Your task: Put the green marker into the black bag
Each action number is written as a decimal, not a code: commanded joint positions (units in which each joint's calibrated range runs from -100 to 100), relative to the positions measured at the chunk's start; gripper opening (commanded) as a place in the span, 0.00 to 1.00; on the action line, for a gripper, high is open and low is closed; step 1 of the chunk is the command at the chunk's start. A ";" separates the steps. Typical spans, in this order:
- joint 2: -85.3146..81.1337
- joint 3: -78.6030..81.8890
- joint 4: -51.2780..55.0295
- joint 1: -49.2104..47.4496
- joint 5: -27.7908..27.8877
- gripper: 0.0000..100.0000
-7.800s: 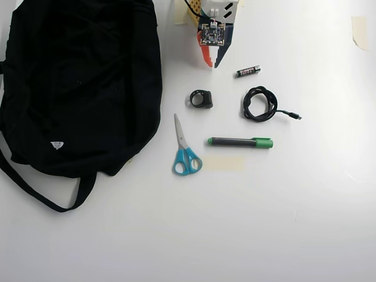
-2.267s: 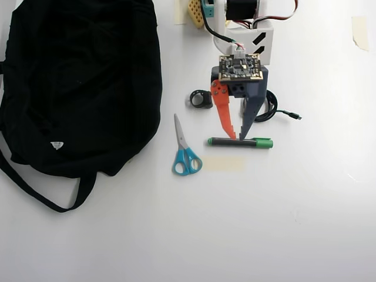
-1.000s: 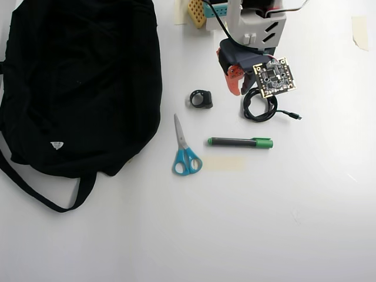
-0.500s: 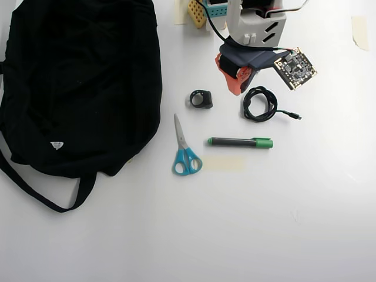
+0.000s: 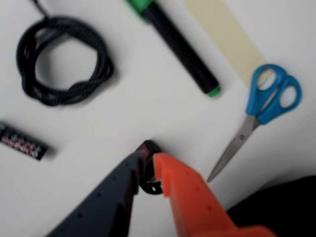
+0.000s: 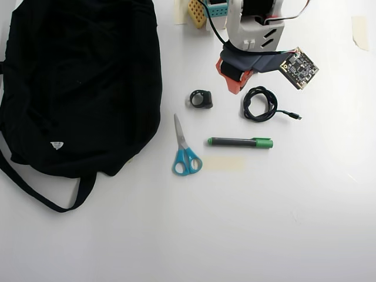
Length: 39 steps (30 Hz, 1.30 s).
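Note:
The green marker has a dark barrel with green ends and lies on the white table at the top of the wrist view. In the overhead view it lies flat at the centre. The black bag lies floppy at the left of the overhead view, and a corner of it shows at the lower right of the wrist view. My gripper, one dark finger and one orange, is shut and empty. It hangs above the table, short of the marker. In the overhead view it is near the arm's base.
Blue-handled scissors lie between marker and bag. A coiled black cable, a small black battery, a strip of tape and a small black ring-shaped piece lie nearby.

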 commanded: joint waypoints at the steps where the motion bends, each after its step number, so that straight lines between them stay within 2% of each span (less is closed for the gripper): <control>1: -1.28 -0.18 -1.59 -0.29 1.35 0.02; 6: -0.45 -0.36 -4.95 0.01 2.76 0.04; 14: 7.68 -5.12 -4.95 0.98 5.44 0.24; 20: 13.16 -10.60 -4.43 1.73 7.69 0.24; 29: 19.63 -16.62 -3.05 2.25 7.90 0.24; 33: 22.37 -20.84 0.48 2.18 8.27 0.24; 39: 26.18 -28.57 6.94 2.03 11.84 0.24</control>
